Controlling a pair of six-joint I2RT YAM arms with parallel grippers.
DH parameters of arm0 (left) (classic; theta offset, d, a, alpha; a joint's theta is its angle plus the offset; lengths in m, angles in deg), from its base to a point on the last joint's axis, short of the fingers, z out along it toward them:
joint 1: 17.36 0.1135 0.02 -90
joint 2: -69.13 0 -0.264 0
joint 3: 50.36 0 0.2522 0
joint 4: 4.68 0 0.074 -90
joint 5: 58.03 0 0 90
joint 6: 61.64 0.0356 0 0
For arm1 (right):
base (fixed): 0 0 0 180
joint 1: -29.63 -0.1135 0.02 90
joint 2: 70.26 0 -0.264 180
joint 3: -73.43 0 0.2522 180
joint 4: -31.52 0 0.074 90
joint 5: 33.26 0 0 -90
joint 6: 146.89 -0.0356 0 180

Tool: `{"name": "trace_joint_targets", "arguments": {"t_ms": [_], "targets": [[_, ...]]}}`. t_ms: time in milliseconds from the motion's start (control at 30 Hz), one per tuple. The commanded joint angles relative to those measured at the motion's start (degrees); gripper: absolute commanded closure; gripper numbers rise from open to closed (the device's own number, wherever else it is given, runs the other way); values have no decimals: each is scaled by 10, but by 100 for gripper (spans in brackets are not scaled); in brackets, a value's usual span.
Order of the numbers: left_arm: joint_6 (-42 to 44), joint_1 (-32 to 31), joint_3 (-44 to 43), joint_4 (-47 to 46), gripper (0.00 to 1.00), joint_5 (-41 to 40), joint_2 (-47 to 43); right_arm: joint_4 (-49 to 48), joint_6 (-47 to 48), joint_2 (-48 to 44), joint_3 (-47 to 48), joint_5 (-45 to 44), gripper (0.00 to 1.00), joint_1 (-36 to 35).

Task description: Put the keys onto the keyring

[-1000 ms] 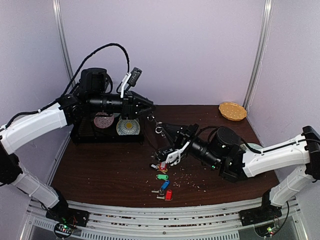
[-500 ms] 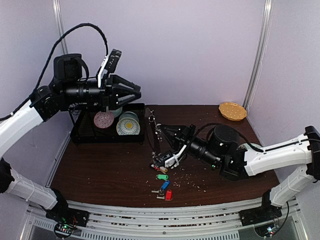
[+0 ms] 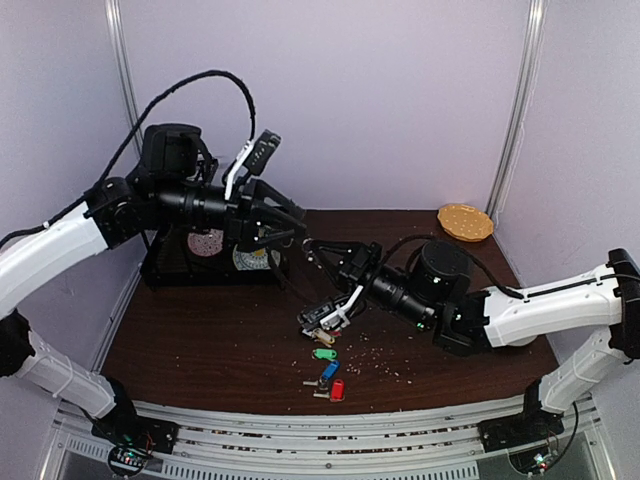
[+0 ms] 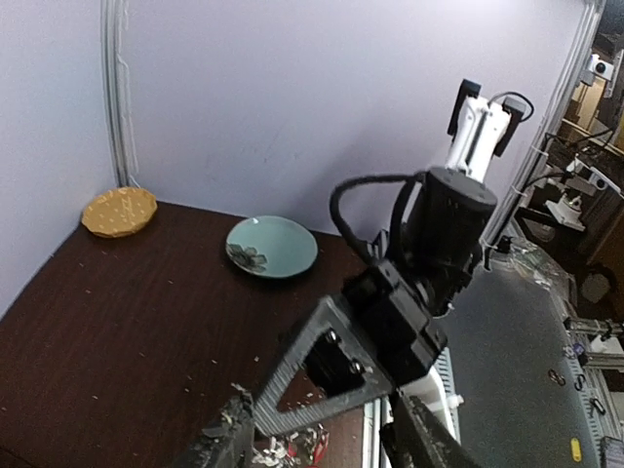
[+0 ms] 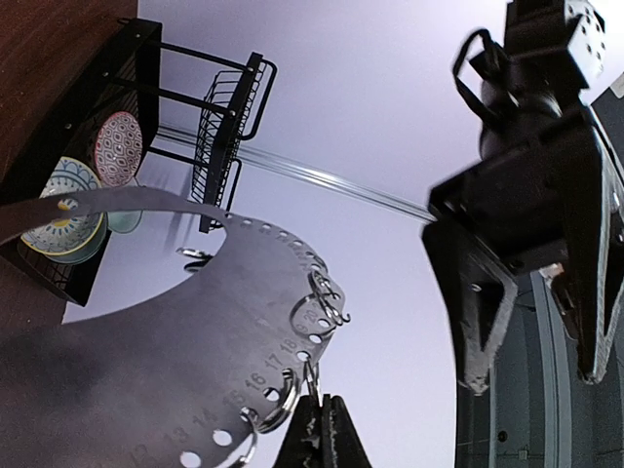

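Both claws matter: right claw [image 3: 322, 258] pinches the keyring [image 5: 219, 322] firmly; left claw [image 3: 290, 228], jaws parted and empty, should approach slowly, aligned.

Readable markings, one item: on my right wrist view, a grey metal plate [image 5: 185, 351] with a row of holes carries stamped numbers along its curved edge. I make out 14, 15, 16, 17, 18 and perhaps 13, though it is blurred. I read nothing elsewhere.
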Motion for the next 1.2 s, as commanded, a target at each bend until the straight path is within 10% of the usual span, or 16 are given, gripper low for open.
{"name": "trace_joint_targets", "arguments": {"t_ms": [0, 567, 867, 1167], "targets": [[77, 4, -115, 86, 46, -77, 31, -6, 38, 1, 19, 11, 100, -8], [166, 40, -186, 226, 49, 111, 159, 7, 96, -23, 2, 10, 100, -24], [146, 46, -98, 198, 49, 115, 94, 8, 80, -26, 1, 5, 100, -25], [-9, 52, 15, 7, 71, 127, 49, 17, 68, -23, 4, -5, 100, -25]]}}
